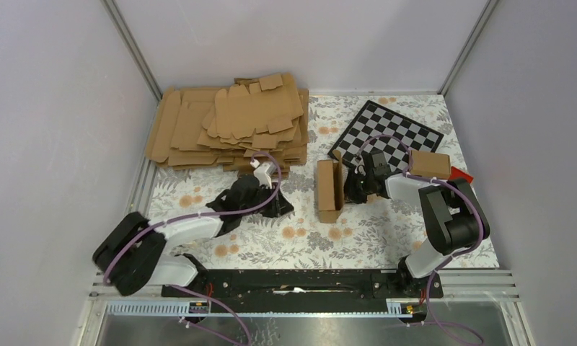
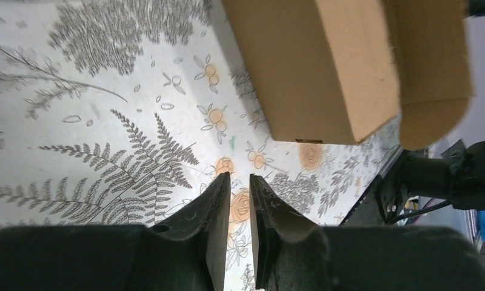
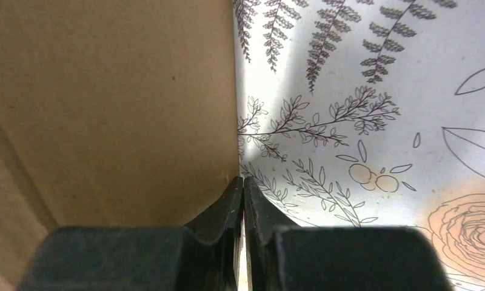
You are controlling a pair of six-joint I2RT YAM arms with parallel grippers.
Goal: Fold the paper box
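Note:
The paper box [image 1: 329, 189] is a slim brown carton, partly folded, standing mid-table on the floral cloth with one end flap open. My left gripper [image 1: 282, 205] is just left of it. In the left wrist view that gripper [image 2: 240, 177] shows a narrow gap between its jaws with only cloth behind, and the box [image 2: 313, 66] lies ahead and apart. My right gripper [image 1: 352, 189] is at the box's right side. In the right wrist view its tips [image 3: 244, 179] meet at the edge of the box wall [image 3: 113, 109], and I see nothing held between them.
A thick stack of brown card sheets [image 1: 228, 126] fills the back left. A chessboard [image 1: 386, 133] lies at the back right. Beside the right arm are a small brown carton [image 1: 430, 164] and a red block [image 1: 460, 174]. Enclosure walls surround the table.

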